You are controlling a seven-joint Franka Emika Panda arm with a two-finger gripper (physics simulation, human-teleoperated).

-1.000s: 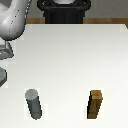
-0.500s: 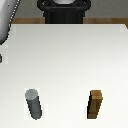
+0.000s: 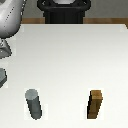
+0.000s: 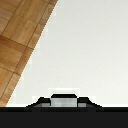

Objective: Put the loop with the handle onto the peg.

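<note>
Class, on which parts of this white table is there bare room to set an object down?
The table is bare between the dark robot base and the two pegs. A narrower gap separates the grey peg from the brown wooden block. The arm crowds the exterior view's left edge.

Bright, even simulated light, no glare. Counter (image 3: 75,60) nearly washed out white. Soft faint shadows beside the peg (image 3: 34,104) and brown block (image 3: 96,104). Both views low-res, pixelated, edges blurry.

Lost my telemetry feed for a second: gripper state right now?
Gripper: cannot be told. Its fingers show at the bottom of the wrist view; the arm sits at the exterior view's left edge, and no loop is visible.
</note>
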